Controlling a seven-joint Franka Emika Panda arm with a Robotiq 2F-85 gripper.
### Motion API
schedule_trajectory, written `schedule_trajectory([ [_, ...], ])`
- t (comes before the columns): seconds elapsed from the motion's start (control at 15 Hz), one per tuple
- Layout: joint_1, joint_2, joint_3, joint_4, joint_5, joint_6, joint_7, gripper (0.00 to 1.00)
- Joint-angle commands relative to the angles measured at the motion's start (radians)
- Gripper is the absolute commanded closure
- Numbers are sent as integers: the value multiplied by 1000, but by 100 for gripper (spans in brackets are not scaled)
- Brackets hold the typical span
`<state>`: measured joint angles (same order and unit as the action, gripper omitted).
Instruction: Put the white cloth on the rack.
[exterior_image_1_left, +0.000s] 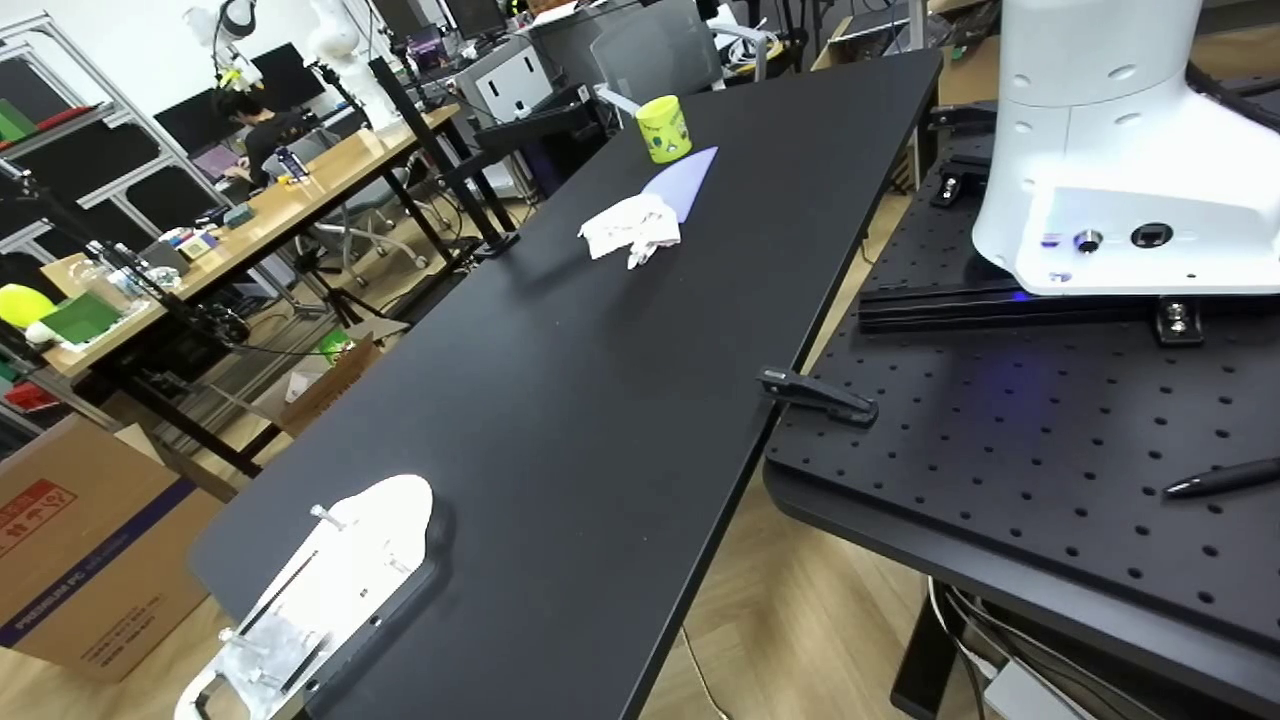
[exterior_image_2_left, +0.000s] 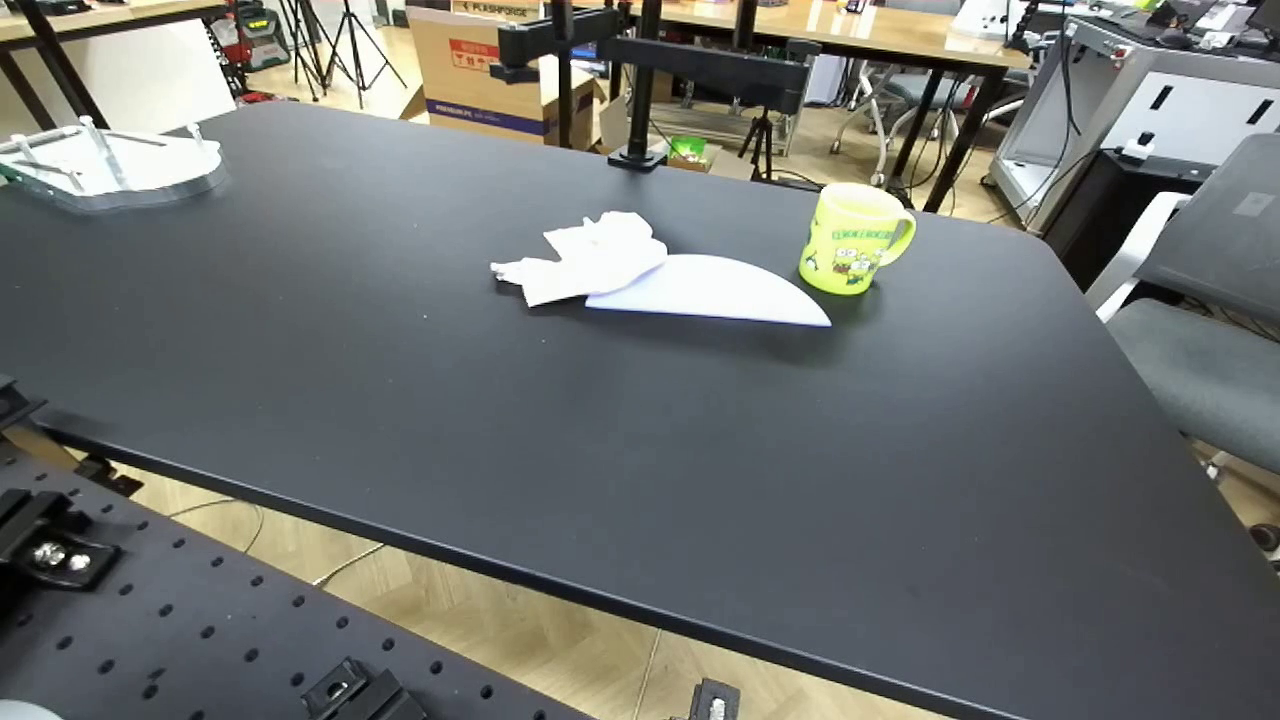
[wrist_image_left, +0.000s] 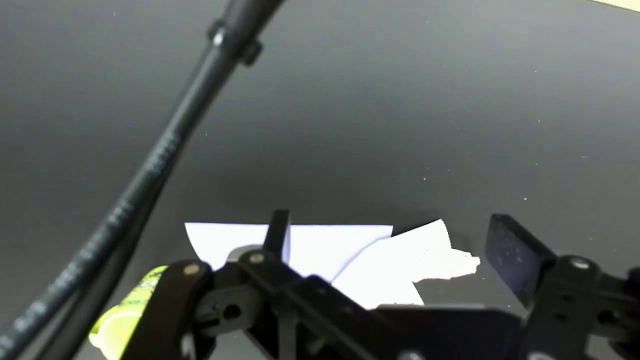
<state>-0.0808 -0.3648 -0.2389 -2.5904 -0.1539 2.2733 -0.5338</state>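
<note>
White cloth (exterior_image_2_left: 595, 262) is found crumpled on the black table (exterior_image_2_left: 600, 430), its right part lapped over the left end of a white sheet (exterior_image_2_left: 720, 290). A yellow mug (exterior_image_2_left: 850, 245) stands upright just beside the sheet's right end. Light, limp handling is to be expected — sharp creases suggest thin, easily torn material, though whether woven or paper cannot be told. Little slipping in the grip is anticipated. In the wrist view, the gripper (wrist_image_left: 390, 225) is noted with its fingers (wrist_image_left: 517, 257) well apart and nothing held; the cloth is seen lying between and below them. A hold is best taken on the raised, bunched folds at the left, clear of the sheet — one finger appears over that sheet, which could be pinched too. A white pegged board (exterior_image_2_left: 160, 167), judged to be the rack, is placed at the table's far left.
</note>
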Motion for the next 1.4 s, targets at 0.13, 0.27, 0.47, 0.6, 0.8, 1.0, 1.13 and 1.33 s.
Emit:
schedule_trajectory([
  [0.13,17,111,3,86,52,-11,-127,0],
  [0.27,20,139,5,106,59,-12,-141,0],
  [0.47,20,194,39,154,-65,-102,-183,0],
  [0.6,39,235,42,180,-30,-107,-304,0],
  [0.8,44,320,57,250,14,-104,-492,0],
  [1.0,38,406,87,346,61,-135,-676,0],
  [1.13,20,365,100,283,45,-96,-623,0],
  [1.33,18,405,111,324,53,-111,-655,0],
])
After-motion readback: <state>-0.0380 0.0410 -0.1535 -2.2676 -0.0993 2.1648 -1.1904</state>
